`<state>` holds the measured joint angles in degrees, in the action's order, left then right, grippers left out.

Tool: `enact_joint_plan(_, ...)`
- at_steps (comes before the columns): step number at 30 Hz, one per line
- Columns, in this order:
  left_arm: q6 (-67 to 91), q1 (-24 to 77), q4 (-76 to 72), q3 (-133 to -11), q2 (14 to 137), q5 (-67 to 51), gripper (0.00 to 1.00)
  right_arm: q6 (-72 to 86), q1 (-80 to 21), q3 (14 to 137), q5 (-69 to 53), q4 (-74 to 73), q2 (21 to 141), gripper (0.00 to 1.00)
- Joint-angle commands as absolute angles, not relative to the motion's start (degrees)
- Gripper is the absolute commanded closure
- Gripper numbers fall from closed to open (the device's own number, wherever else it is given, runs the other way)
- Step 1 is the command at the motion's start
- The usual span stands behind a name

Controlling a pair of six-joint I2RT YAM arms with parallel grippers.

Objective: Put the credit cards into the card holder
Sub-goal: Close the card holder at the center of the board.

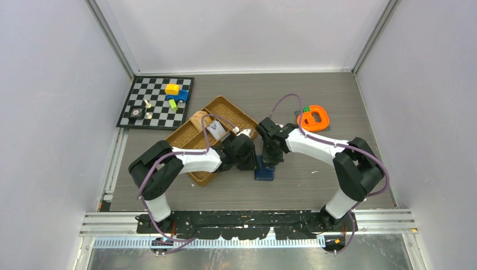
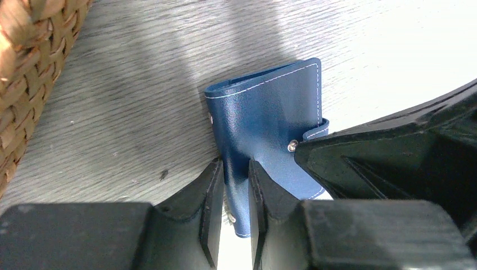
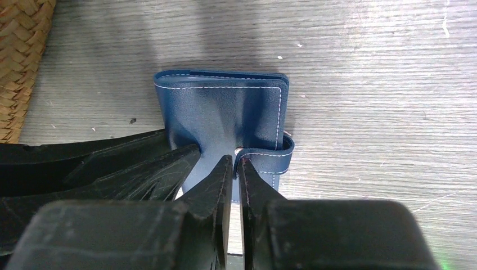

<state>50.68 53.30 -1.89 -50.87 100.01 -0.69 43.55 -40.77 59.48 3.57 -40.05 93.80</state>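
The card holder (image 1: 264, 170), a navy folding wallet, lies on the table between both grippers. My left gripper (image 2: 236, 166) is shut on one side edge of the card holder (image 2: 270, 112), with the leather pinched between its fingers. My right gripper (image 3: 236, 161) is shut on the snap tab at the edge of the card holder (image 3: 225, 107). In the top view the left gripper (image 1: 247, 160) and the right gripper (image 1: 274, 156) meet over the wallet. A small grey flat rectangle (image 1: 215, 130) lies in the woven tray; I cannot tell whether it is a credit card. No card shows in the wrist views.
The woven brown divided tray (image 1: 194, 169) sits just left of the wallet, and its corner shows in the left wrist view (image 2: 28, 67). A checkered board (image 1: 135, 95) with toy blocks and small pieces is at the back left. An orange object (image 1: 314, 118) is at the back right.
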Motion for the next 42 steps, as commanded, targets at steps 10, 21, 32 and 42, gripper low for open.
enact_joint_plan(10,49.4,54.2,4.6,-49.7,103.2,-1.0,0.79,43.2,-41.1,59.3,5.0,-39.5,92.9,0.99)
enact_joint_plan(21,49.6,54.2,4.6,-49.5,103.0,-0.9,0.79,42.6,-41.2,59.3,5.9,-40.6,95.2,0.99)
enact_joint_plan(32,49.7,54.2,4.5,-49.3,102.8,-0.9,0.79,44.1,-41.3,58.0,3.4,-34.8,92.6,1.0)
enact_joint_plan(42,49.8,54.2,4.4,-49.2,102.8,-0.9,0.79,44.7,-41.4,57.0,2.0,-32.6,92.8,1.0)
